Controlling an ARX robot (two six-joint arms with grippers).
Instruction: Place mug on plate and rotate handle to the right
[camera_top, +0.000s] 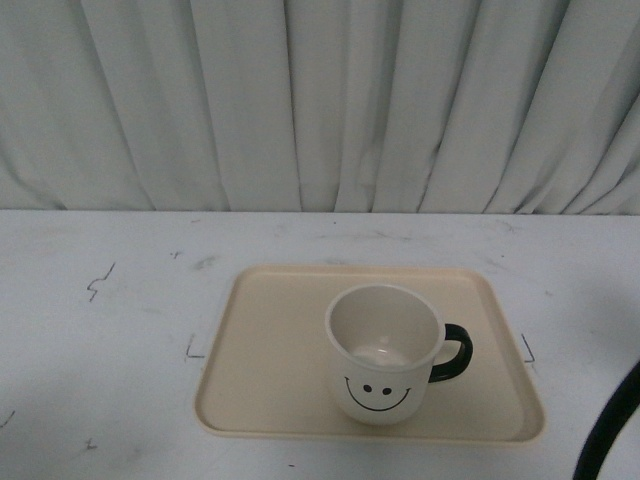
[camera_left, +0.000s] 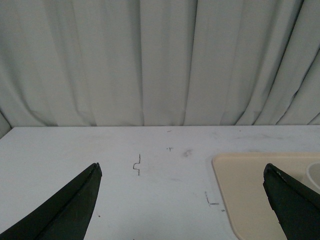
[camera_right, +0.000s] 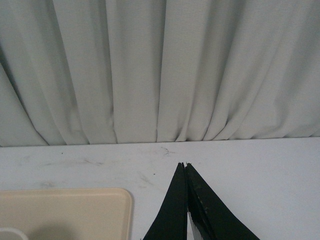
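The white mug with a black smiley face stands upright on the beige plate, in its front right part. Its black handle points to the right. My left gripper is open and empty above the bare table, left of the plate's corner; a sliver of the mug's rim shows at that view's edge. My right gripper is shut and empty above the table, right of the plate's corner. Neither gripper shows in the front view.
A white table with small black marks carries the plate. A pale pleated curtain hangs behind it. A black cable curves in at the front right corner.
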